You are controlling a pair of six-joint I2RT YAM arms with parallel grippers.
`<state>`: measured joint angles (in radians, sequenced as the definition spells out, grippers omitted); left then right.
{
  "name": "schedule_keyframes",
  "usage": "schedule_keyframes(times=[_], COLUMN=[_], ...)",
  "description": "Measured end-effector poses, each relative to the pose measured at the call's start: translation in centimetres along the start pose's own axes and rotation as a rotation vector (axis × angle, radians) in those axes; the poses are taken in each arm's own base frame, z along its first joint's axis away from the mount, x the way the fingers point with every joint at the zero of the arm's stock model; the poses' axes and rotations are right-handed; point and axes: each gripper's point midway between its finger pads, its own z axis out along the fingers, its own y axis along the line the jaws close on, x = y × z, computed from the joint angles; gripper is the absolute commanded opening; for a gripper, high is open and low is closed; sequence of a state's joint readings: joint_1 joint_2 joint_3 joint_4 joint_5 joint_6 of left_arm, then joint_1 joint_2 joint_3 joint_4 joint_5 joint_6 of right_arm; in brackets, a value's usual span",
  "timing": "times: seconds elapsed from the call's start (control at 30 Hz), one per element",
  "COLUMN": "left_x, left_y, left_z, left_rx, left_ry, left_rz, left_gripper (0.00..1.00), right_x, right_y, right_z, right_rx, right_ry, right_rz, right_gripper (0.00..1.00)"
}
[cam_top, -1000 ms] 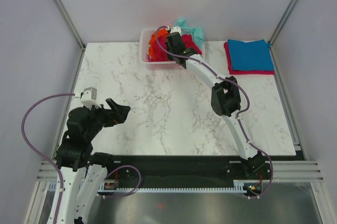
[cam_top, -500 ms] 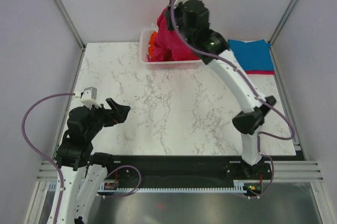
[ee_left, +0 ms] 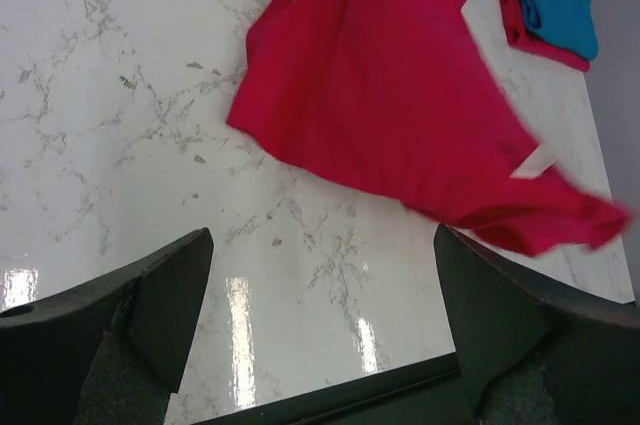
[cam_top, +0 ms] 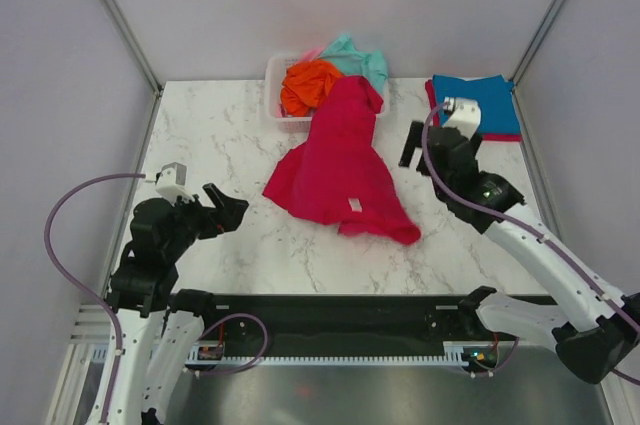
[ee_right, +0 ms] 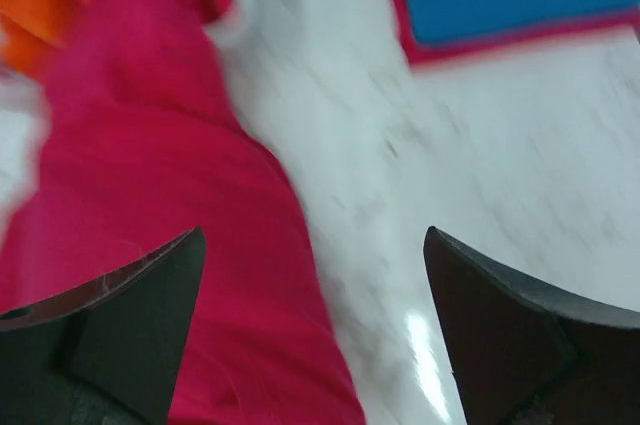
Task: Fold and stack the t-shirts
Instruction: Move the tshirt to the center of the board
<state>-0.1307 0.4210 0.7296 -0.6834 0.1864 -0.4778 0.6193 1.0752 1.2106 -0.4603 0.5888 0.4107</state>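
Surface (cam_top: 230,135): white, glossy, marbled with grey veins. The left third is seen bare, as is a strip along the near edge.
Crimson t-shirt (cam_top: 340,160): soft cloth, unfolded and rumpled, spread over the middle of the surface in a rough triangle. Its narrow end is laid over the near rim of the basket at the far edge. Its wide hem is fanned toward the near edge without reaching it.
Folded stack: a blue t-shirt (cam_top: 490,95) is squared flat on a red t-shirt (cam_top: 500,135) at the far right corner, with a red margin shown along the near and left sides.
Basket (cam_top: 275,75): white slatted plastic at the far edge, filled with a bunched orange t-shirt (cam_top: 308,85) and a mint-teal t-shirt (cam_top: 355,57) spilled over the far rim.
Right gripper (ee_right: 312,240): held above the bare strip between the crimson cloth and the stack. Its jaws are spread wide and nothing is held.
Left gripper (ee_left: 322,235): held over the near left part, apart from the cloth edge. Its jaws are parted and empty.
White tag (cam_top: 353,206): small, seen on the crimson hem.
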Motion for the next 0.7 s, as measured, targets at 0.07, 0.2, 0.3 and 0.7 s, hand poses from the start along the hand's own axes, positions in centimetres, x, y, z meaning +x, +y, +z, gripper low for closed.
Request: schedule_keyframes(times=[0.07, 0.2, 0.3, 0.7], left_x=[0.2, 0.6, 0.6, -0.4], left_y=[0.2, 0.5, 0.5, 0.8], left_z=[0.4, 0.9, 0.9, -0.2], left_rx=[-0.009, -0.025, -0.024, -0.041], left_ry=[0.019, 0.048, 0.047, -0.027], left_rz=[-0.004, -0.010, -0.010, -0.005], left_gripper=[0.99, 0.99, 0.99, 0.99], right_x=[7.6, 14.4, 15.4, 29.6], right_y=[-4.6, -8.9, -6.4, 20.5], right_z=[0.5, -3.5, -4.4, -1.5], right_rx=[0.152, 0.187, 0.032, -0.309], right_ry=[0.164, 0.287, 0.286, 0.655], right_rz=[-0.036, 0.047, 0.187, -0.219], right_gripper=[0.98, 0.97, 0.97, 0.98])
